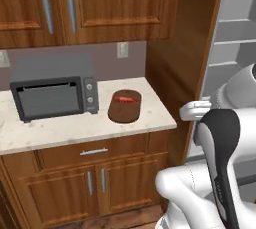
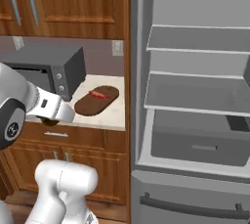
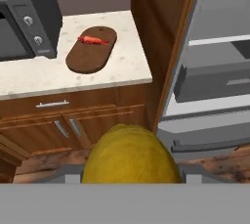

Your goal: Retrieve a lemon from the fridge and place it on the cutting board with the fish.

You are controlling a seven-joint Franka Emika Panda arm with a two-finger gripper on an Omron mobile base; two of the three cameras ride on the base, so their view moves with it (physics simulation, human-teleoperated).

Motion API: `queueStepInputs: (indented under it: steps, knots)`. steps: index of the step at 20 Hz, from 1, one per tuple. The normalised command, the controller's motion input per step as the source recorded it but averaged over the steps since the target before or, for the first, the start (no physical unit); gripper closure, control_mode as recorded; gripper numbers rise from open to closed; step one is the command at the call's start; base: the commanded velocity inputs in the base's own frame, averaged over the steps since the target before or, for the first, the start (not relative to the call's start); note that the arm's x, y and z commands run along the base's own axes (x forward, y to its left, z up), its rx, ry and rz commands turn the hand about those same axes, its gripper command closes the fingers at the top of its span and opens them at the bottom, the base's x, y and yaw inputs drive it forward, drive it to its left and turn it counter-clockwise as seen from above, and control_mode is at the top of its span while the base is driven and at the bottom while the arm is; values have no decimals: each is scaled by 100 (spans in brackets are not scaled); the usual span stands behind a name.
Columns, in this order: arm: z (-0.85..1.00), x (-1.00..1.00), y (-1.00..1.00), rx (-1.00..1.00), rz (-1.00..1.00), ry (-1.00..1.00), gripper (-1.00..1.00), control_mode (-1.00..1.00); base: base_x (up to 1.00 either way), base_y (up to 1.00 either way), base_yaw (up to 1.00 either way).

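Kitchen counter (image 1: 60, 128) with fish (image 1: 125, 100) on cutting board (image 1: 124, 112); hand view alone: gripper (image 3: 131, 179) clasping lemon (image 3: 131, 157).

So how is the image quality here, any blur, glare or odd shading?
Left base view: soft, slightly blurred render, no glare on the counter. Right base view: flat, even grey inside the fridge. Hand view: the lemon looms large and soft-edged, shaded olive low down.
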Motion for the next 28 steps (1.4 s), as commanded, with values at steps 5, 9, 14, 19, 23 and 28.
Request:
queueStepInputs:
  steps: [5,9,14,19,23,28]
  knots:
    - [0,0,0,0,0,0,100,100,3,38,-10]
    - [0,0,0,0,0,0,100,100,10,27,-18]
    - [0,0,0,0,0,0,100,100,28,63,-31]
    - [0,0,0,0,0,0,100,100,50,68,-24]
    - [0,0,0,0,0,0,100,100,53,36,-16]
    - [0,0,0,0,0,0,100,100,41,5,-3]
